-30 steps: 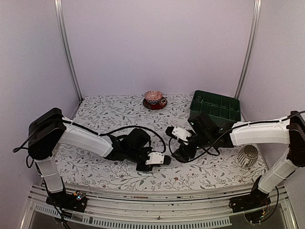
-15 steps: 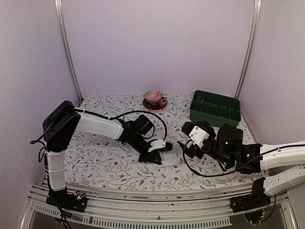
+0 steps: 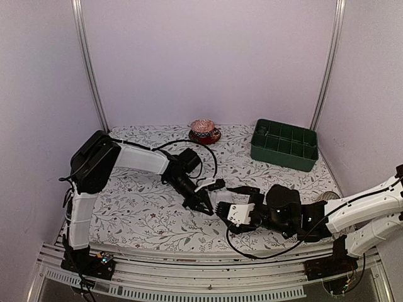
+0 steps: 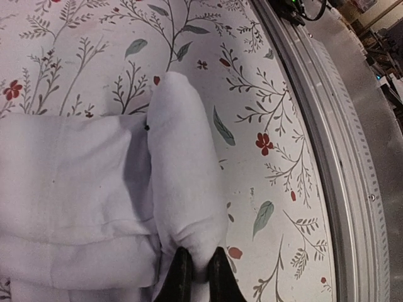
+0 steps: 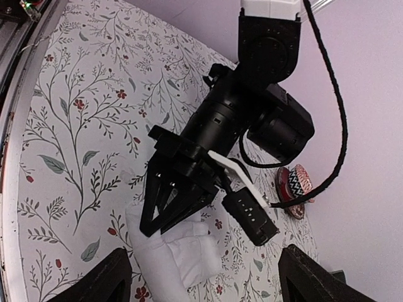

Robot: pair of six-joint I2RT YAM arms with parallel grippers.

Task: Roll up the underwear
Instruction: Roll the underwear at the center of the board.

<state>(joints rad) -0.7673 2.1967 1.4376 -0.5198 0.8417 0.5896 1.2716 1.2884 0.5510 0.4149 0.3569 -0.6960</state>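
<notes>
Down near the front of the floral surface (image 3: 138,214), the left arm (image 3: 145,160) reaches from its raised shoulder at the left edge across toward the centre, with the wrist angled steeply downward. The left jaws are pressed together on a rolled fold of the white underwear (image 4: 94,201). That cloth lies on the surface close to the front rail, mostly flat, with one side turned into a soft roll, and the pinch sits at the roll's end. The right arm (image 3: 352,207) stretches in low from the right side, its forearm nearly level. The right jaws stand spread wide, facing the underwear and the left jaws at close range.
</notes>
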